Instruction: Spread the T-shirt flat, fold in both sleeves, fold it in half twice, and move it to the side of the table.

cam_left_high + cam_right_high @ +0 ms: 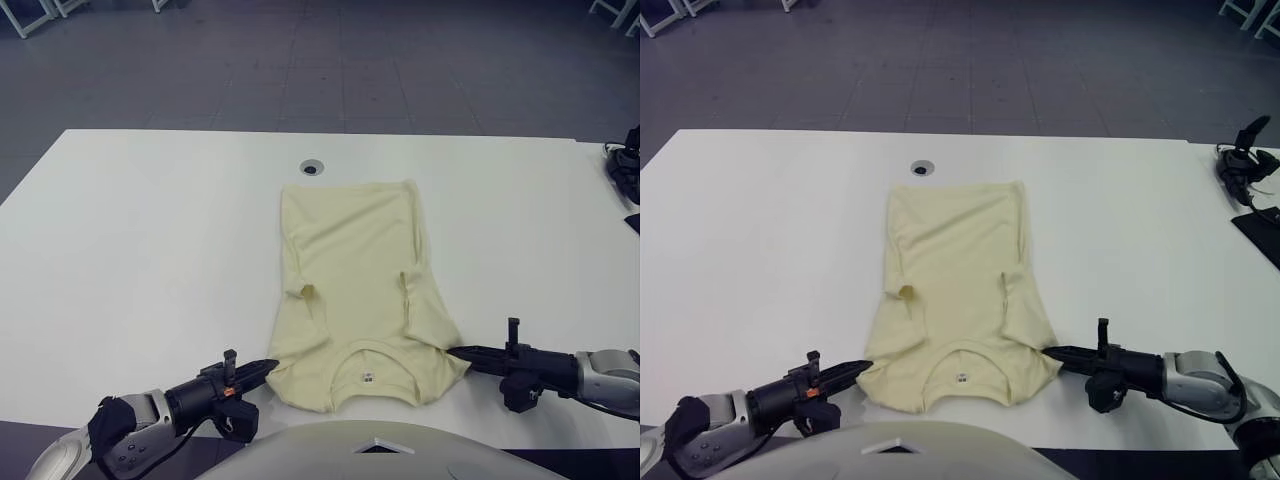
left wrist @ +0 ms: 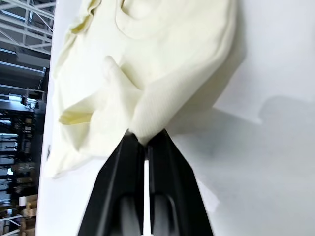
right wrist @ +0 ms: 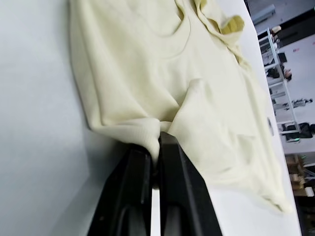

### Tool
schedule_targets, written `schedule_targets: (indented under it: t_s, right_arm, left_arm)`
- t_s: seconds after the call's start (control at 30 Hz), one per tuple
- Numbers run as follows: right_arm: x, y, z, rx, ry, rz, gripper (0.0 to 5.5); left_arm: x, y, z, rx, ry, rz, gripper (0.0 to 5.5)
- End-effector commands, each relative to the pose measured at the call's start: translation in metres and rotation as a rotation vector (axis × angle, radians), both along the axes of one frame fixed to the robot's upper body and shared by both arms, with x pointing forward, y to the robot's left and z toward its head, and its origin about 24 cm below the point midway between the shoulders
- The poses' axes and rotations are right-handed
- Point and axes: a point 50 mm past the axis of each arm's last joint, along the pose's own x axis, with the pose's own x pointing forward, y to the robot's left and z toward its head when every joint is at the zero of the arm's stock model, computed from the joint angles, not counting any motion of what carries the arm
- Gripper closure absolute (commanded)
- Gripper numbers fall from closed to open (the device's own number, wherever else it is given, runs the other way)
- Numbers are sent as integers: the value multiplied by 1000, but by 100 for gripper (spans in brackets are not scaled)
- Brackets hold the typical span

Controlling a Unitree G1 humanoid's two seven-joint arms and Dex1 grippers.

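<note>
A pale yellow T-shirt (image 1: 350,290) lies lengthwise on the white table (image 1: 140,260), collar toward me, both sleeves folded in over the body. My left gripper (image 1: 268,366) is at the shirt's near left shoulder corner, shut on the fabric edge (image 2: 145,132). At the near right shoulder corner my right gripper (image 1: 456,351) is likewise shut on the T-shirt (image 3: 152,132), with cloth pinched between its black fingers (image 3: 170,147). Both corners rest at table level.
A round cable grommet (image 1: 311,167) sits just beyond the shirt's far hem. Black gear (image 1: 624,165) lies at the table's far right edge. Wide bare table stretches to the left and right of the shirt.
</note>
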Motion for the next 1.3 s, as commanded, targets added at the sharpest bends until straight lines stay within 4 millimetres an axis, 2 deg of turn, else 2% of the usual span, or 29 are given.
schedule_targets:
  t_s: [0.03,0.13,0.33,0.47,0.57,0.67,0.8,0.93,1.0,1.17,1.3]
  right_arm:
    - [-17,10,30,72,667,-60,549]
    - [-15,21,53,193,797,-20,549]
    - [-23,27,72,311,959,42,549]
    - [-25,28,84,354,1007,61,549]
    - [-30,32,92,378,1026,72,549]
    - [-29,37,96,383,1022,79,549]
    - [-12,36,95,356,910,16,549]
    - [22,28,103,370,734,-46,549]
    - [41,28,107,379,660,-61,549]
    - [81,28,110,393,519,-125,549]
    - [110,23,100,386,456,-218,549]
  left_arm:
    - [-12,21,14,40,269,99,550]
    - [-21,28,30,8,402,135,550]
    - [-29,49,59,-26,543,176,550]
    - [-51,55,69,-8,663,163,550]
    - [-48,55,86,-48,662,141,550]
    - [-40,54,93,-69,665,95,550]
    - [-7,53,97,-84,563,72,550]
    - [46,48,108,-126,355,81,550]
    - [63,44,111,-136,316,72,550]
    - [107,33,109,-153,250,61,550]
    - [141,25,100,-177,200,100,550]
